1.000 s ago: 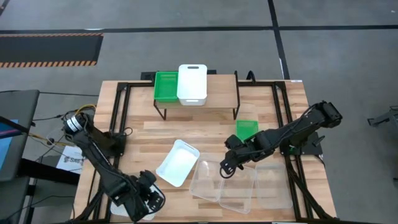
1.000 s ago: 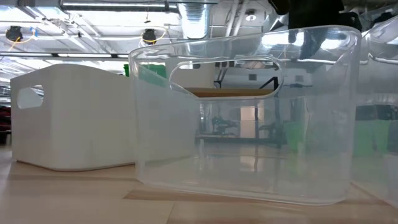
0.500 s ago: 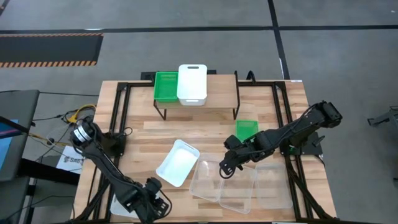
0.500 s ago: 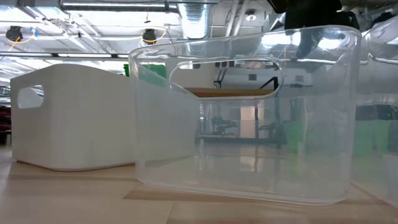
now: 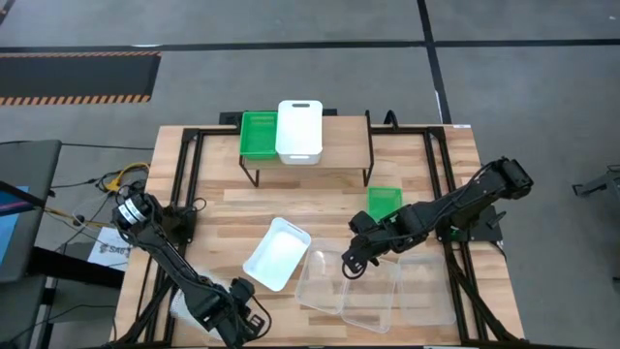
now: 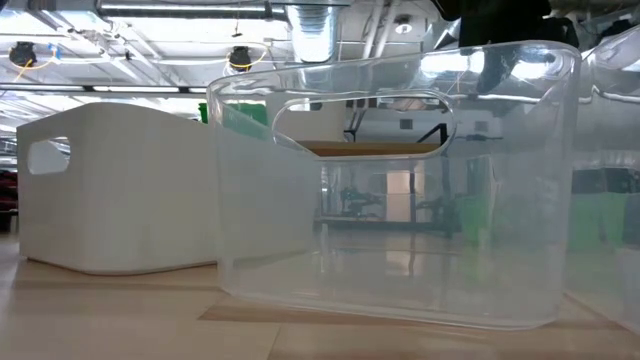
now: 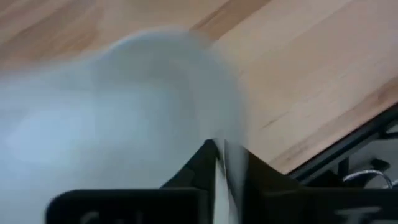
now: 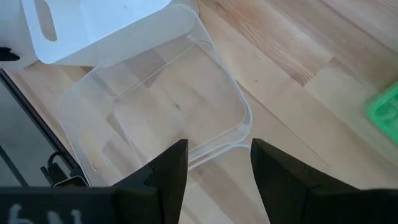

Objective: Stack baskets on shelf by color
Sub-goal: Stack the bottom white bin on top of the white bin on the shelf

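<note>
High view shows the big pale plank table (image 5: 223, 208) on its black frame, standing on a grey floor crossed by dark lines, with cables and a monitor edge off to the left. At the table's far side the small light-wood shelf on thin black legs (image 5: 344, 145) carries a bright green plastic basket (image 5: 257, 134) and an opaque white basket (image 5: 299, 130) touching side by side. Another green basket (image 5: 385, 201) sits on the planks beside the shelf's right legs. A tilted white tub (image 5: 277, 253) lies near the middle, just beside three clear see-through baskets (image 5: 373, 286) crowded along the near edge. The right gripper (image 5: 346, 264) hovers with fingers spread over the rim of the leftmost clear basket (image 8: 168, 106). The left gripper (image 5: 235, 312) is at the near left corner, its fingers clamped on the wall of a third white basket (image 7: 124, 124), which is mostly hidden under the arm and blurred in the wrist view. Low view looks through clear plastic into a ceiling of pipes and lights.
</note>
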Available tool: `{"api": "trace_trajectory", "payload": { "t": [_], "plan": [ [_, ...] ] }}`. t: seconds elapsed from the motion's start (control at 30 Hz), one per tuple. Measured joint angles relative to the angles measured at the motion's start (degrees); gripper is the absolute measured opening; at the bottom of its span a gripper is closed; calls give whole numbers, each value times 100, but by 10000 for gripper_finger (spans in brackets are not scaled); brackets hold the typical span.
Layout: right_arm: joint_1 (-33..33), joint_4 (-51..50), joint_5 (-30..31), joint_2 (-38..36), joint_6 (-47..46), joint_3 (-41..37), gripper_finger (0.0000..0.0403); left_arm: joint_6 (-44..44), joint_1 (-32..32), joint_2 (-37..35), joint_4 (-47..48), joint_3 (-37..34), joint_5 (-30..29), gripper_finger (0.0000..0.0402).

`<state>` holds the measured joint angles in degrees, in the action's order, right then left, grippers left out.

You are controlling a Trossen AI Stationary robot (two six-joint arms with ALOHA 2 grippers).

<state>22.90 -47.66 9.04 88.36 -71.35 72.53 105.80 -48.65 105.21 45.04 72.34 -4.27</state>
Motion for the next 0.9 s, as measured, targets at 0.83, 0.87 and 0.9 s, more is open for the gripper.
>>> {"api": "trace_trajectory", "payload": {
  "t": [0.83, 0.87, 0.9],
  "plan": [
    [43, 37, -9, 2, 129, 0, 201, -2712, 176, -26, 3896, 4683, 652, 0],
    [42, 37, -8, 2, 135, 0, 201, -2883, 206, -24, 4013, 4933, 623, 0],
    [41, 35, -7, 2, 137, 0, 201, -3064, 236, -26, 4147, 5198, 554, 0]
  ]
}}
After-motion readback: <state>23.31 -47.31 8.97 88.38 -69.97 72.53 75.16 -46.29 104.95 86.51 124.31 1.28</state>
